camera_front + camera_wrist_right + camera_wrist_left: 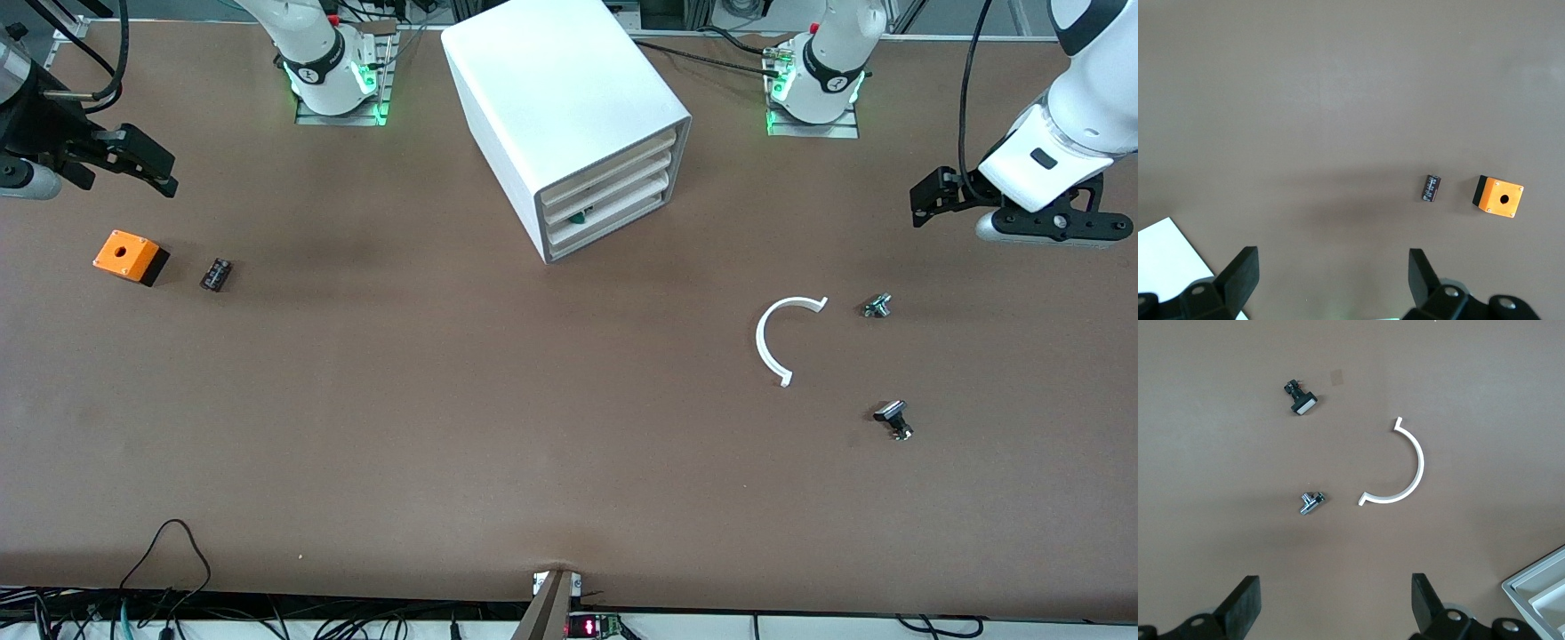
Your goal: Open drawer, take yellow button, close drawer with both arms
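Nearest the front camera lies a black-and-silver part [893, 420], then a white curved strip [782, 338] and a second small metal part [877, 306] beside it. Toward the right arm's end sit an orange box [130, 257] and a dark cylinder [216, 274]. The drawer cabinet [569, 124] stands farther, drawers shut (the button is not visible). The left gripper [1335, 607] and right gripper [1331, 280] hover with jaws spread apart, holding nothing.

both raised over the table ends: left gripper [925, 203] and right gripper [147, 166], fingers spread wide, seemingly empty
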Robot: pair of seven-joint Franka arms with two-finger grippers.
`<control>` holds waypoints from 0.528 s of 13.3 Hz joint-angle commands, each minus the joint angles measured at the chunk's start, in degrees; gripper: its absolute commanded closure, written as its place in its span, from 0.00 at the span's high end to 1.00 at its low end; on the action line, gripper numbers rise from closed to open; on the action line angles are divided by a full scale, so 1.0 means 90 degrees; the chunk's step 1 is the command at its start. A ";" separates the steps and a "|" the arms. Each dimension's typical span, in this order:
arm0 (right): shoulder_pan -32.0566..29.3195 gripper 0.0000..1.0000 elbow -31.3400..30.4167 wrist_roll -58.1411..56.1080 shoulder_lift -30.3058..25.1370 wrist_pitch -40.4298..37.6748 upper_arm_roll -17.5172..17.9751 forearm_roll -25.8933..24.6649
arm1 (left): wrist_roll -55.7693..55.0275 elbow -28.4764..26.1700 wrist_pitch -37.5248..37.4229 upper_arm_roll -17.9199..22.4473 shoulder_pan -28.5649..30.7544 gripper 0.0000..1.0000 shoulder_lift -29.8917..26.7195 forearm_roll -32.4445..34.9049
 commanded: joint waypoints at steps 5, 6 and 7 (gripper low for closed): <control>0.0000 1.00 0.0093 -0.0065 0.0040 -0.0051 -0.0024 -0.0014 | 0.0011 0.0188 -0.0159 0.0000 0.0016 0.99 0.0074 -0.0003; 0.0000 1.00 0.0093 -0.0104 0.0040 -0.0041 -0.0033 -0.0014 | 0.0011 0.0188 -0.0159 0.0000 0.0016 0.99 0.0074 -0.0013; 0.0000 1.00 0.0083 -0.0104 0.0049 -0.0050 -0.0033 -0.0023 | -0.0008 0.0188 -0.0168 0.0000 0.0036 0.99 0.0074 -0.0052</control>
